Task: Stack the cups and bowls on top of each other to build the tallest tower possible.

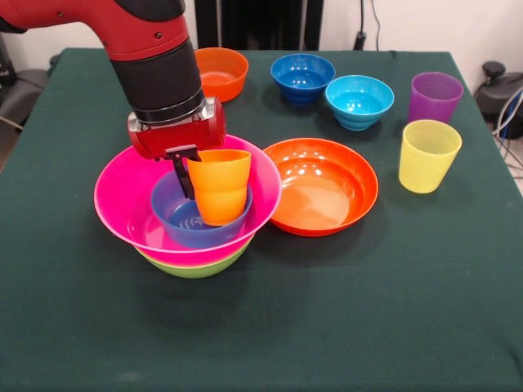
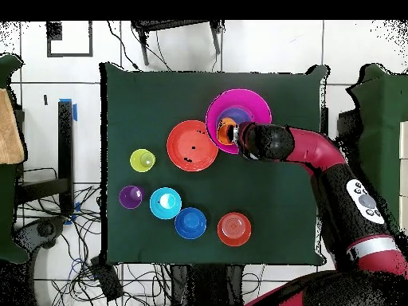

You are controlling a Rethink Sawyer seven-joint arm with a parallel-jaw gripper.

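Orange cup [image 1: 219,184] stands upright inside a small blue bowl [image 1: 184,219], gripped at its rim by the gripper [image 1: 189,170]. That bowl nests in the big pink bowl [image 1: 122,204] over a lime green bowl [image 1: 196,265]. Beside this tower lies a shallow orange bowl [image 1: 320,186]; a yellow cup [image 1: 427,155] and purple cup [image 1: 434,96] stand apart.

From overhead, the arm [image 2: 315,151] reaches over the pink bowl [image 2: 243,105], its gripper [image 2: 233,134] holding the orange cup [image 2: 227,127].
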